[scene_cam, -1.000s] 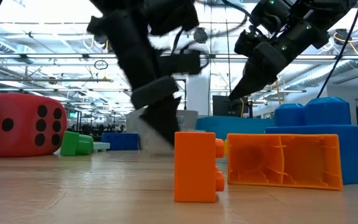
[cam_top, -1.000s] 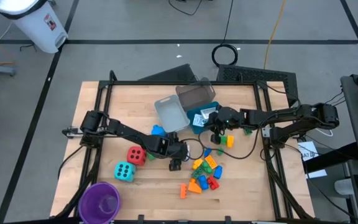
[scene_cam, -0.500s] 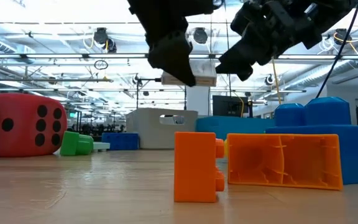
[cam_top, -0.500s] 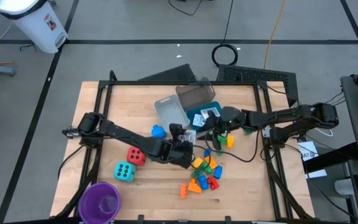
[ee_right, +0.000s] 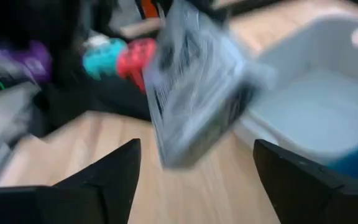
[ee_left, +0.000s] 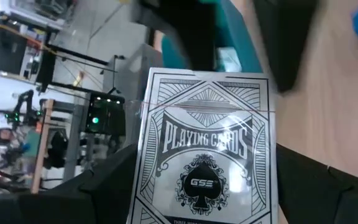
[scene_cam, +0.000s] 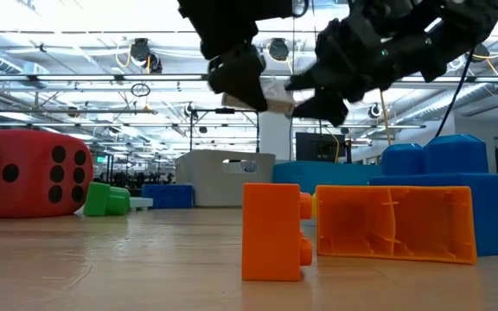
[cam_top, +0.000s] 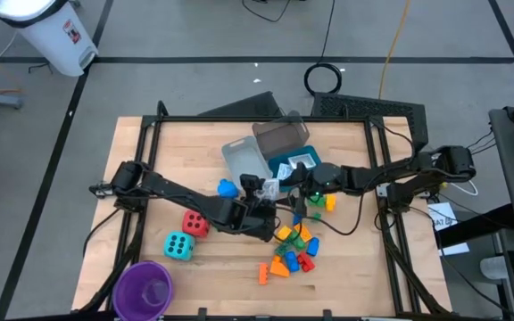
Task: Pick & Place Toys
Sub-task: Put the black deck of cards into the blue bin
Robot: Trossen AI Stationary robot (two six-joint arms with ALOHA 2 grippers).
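While our left end effector [cam_top: 264, 190] pinches the card packet [ee_left: 207, 158] above the tabletop [cam_top: 194, 143], our right end effector [cam_top: 294, 193] stands spread just beside it, probably for a handover toward the trays.

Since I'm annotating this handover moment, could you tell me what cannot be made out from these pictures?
- Playing-card pack: its lower edge is cut off by the left wrist view's frame; in the right wrist view it is motion-blurred, print unreadable.
- Left gripper: the contact of its fingers with the pack is too small in the high view.
- Right gripper: fingers apart in the right wrist view; whether they touch the pack is blurred.
- Blue tray: contents hidden by the right arm, high view.
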